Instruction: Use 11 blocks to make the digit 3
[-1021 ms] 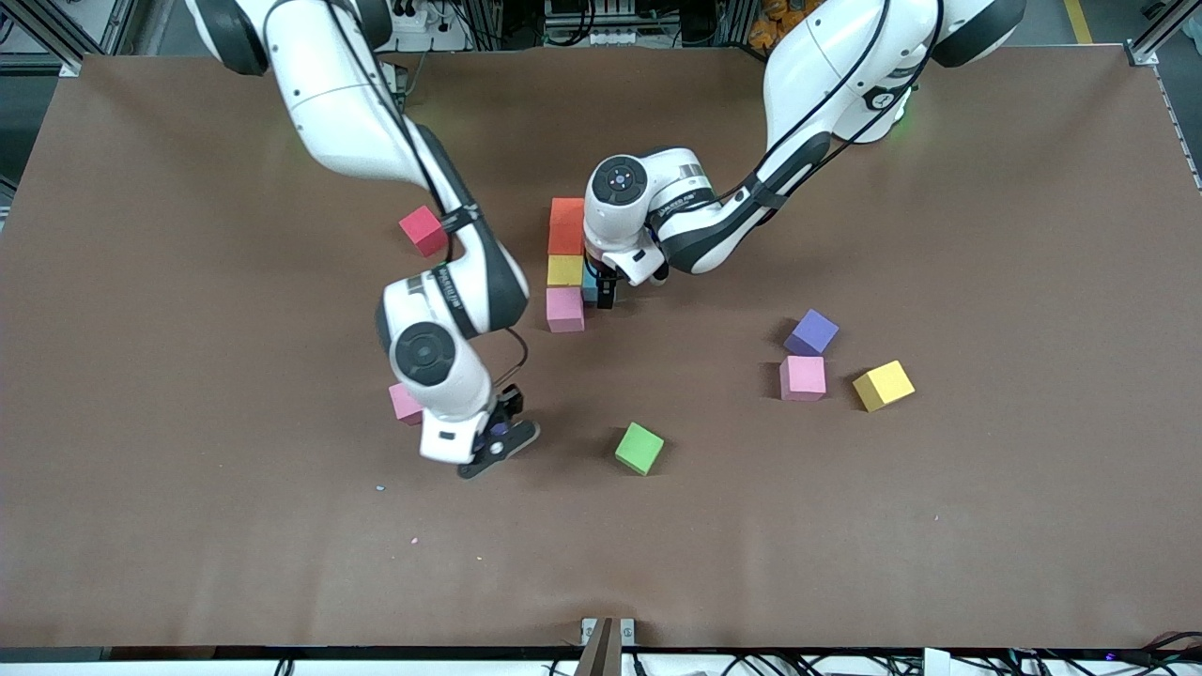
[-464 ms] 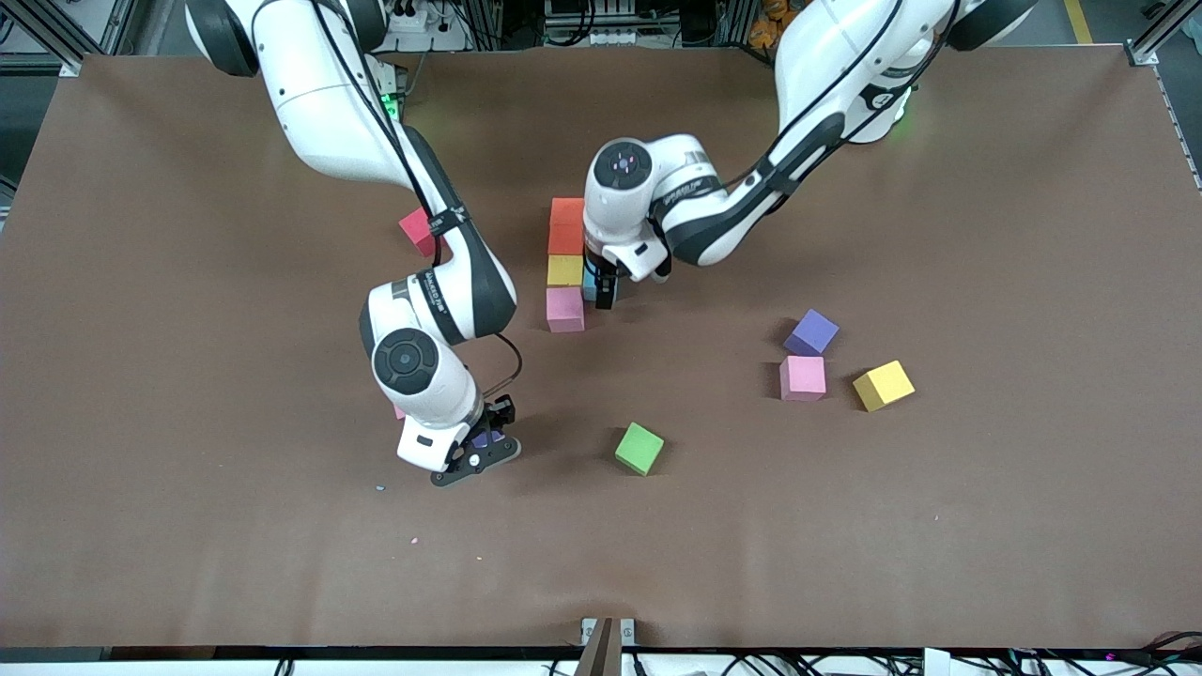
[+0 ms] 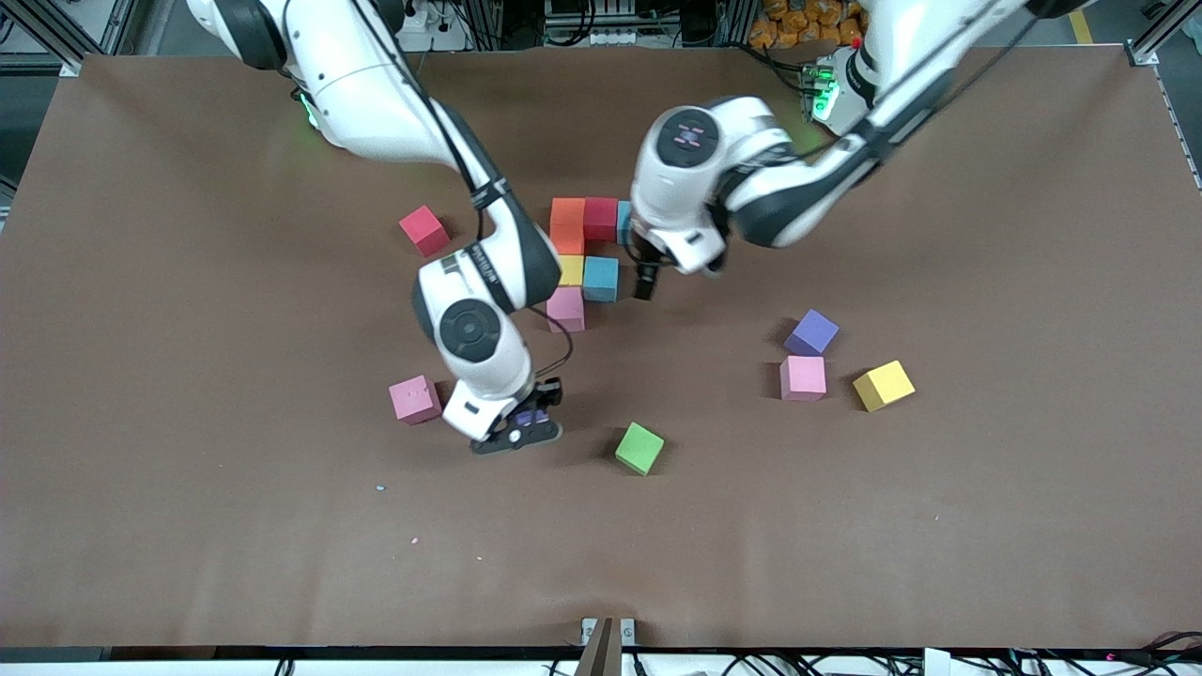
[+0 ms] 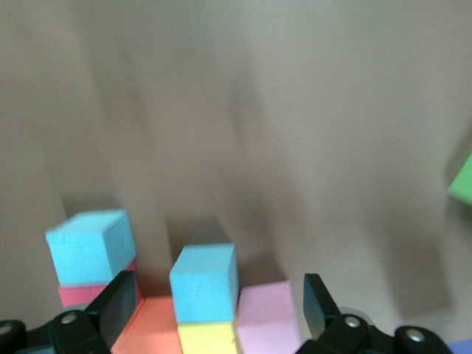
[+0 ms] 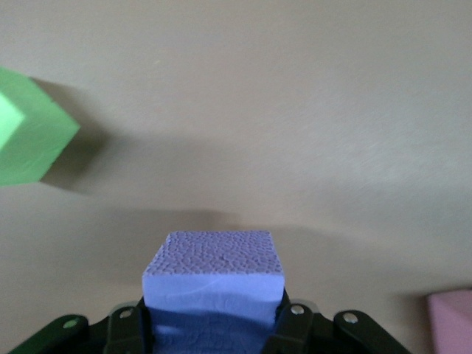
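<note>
Several blocks form a cluster mid-table: orange [image 3: 567,225], red [image 3: 601,218], yellow [image 3: 570,270], light blue [image 3: 601,278] and pink [image 3: 566,308], with another light blue [image 3: 624,222] half hidden by the left arm. My left gripper [image 3: 646,280] is open, empty, just beside the cluster. In the left wrist view, my left gripper [image 4: 217,304] frames the light blue block [image 4: 204,282]. My right gripper [image 3: 521,427] is shut on a purple block [image 5: 214,276], over the table between a loose pink block [image 3: 415,399] and the green cube [image 3: 639,448].
Loose blocks lie around: red [image 3: 423,230] toward the right arm's end, and purple [image 3: 811,332], pink [image 3: 803,377] and yellow [image 3: 883,385] toward the left arm's end. The green cube [image 5: 29,129] shows in the right wrist view.
The left gripper has drawn back from the cluster, uncovering the light blue and red blocks. The right gripper has carried the purple block toward the green cube, uncovering the loose pink block.
</note>
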